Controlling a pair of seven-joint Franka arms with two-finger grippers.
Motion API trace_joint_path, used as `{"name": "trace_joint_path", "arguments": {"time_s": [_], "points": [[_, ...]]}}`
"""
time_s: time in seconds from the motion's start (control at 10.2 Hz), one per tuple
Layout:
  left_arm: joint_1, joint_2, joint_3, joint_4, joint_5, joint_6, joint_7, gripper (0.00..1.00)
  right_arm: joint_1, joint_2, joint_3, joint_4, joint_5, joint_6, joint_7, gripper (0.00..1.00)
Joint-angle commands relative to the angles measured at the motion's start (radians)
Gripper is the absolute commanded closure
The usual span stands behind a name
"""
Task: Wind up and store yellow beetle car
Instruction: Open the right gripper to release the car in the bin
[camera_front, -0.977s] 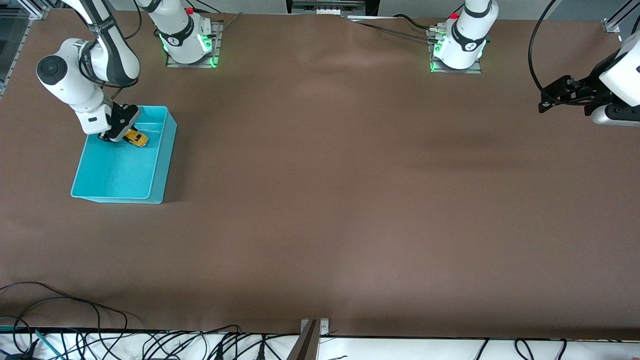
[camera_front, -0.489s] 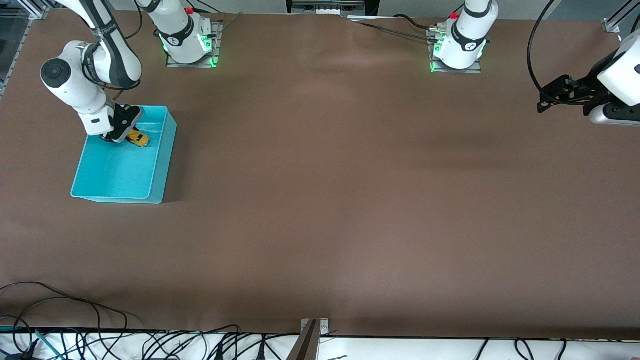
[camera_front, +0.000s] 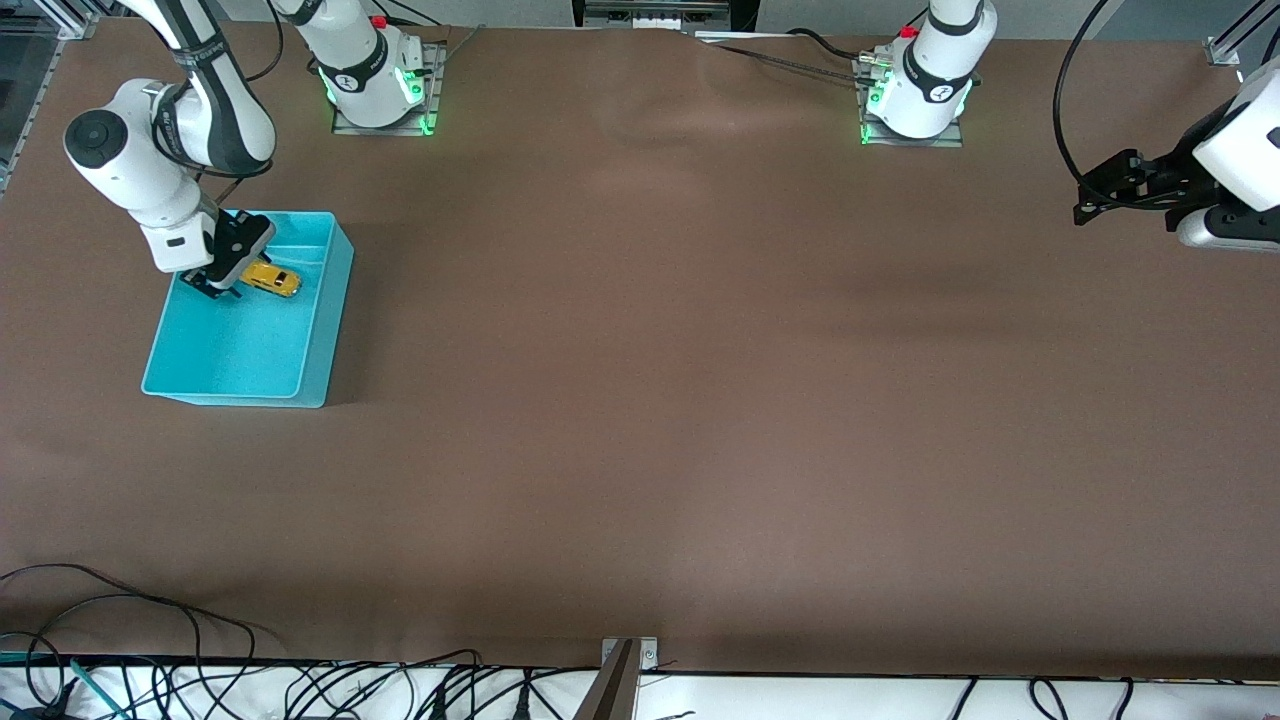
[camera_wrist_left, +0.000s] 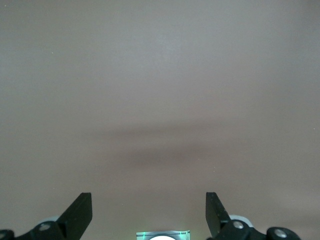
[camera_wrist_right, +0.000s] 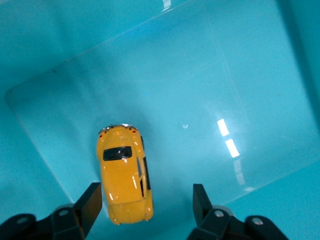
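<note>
In the right wrist view the right gripper (camera_wrist_right: 145, 202) shows only its two finger ends, the rest cut off by the frame edge, and one finger covers a strip of the yellow beetle car (camera_wrist_right: 123, 175) beside it. The turquoise bin (camera_wrist_right: 45, 30) overruns every edge. The left gripper (camera_wrist_left: 149, 215) likewise shows fingertips alone

The table (camera_front: 650, 400) lies bare between the arms — wide room to pass. At the right arm's end, the turquoise bin (camera_front: 325, 330) walls in the yellow beetle car (camera_front: 271, 279) and the spread right end effector (camera_front: 222, 283) — entry from above only.
</note>
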Motion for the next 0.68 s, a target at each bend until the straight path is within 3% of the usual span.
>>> {"name": "trace_joint_path", "arguments": {"time_s": [0.0, 0.29, 0.39, 0.59], "points": [[0.004, 0.011, -0.003, 0.033, -0.014, -0.024, -0.007, 0.0, 0.009, -0.088, 0.016, 0.126, -0.006, -0.231, 0.129, 0.12], [0.004, 0.011, -0.003, 0.035, -0.014, -0.024, -0.009, 0.0, 0.01, -0.064, 0.143, 0.497, 0.004, -0.657, 0.457, 0.11], [0.004, 0.011, -0.003, 0.035, -0.014, -0.024, -0.009, 0.0, 0.017, -0.044, 0.19, 0.614, 0.008, -0.788, 0.604, 0.06], [0.005, 0.011, -0.002, 0.035, -0.015, -0.024, -0.007, 0.0, 0.018, -0.03, 0.246, 0.724, 0.099, -0.869, 0.86, 0.0]]}}
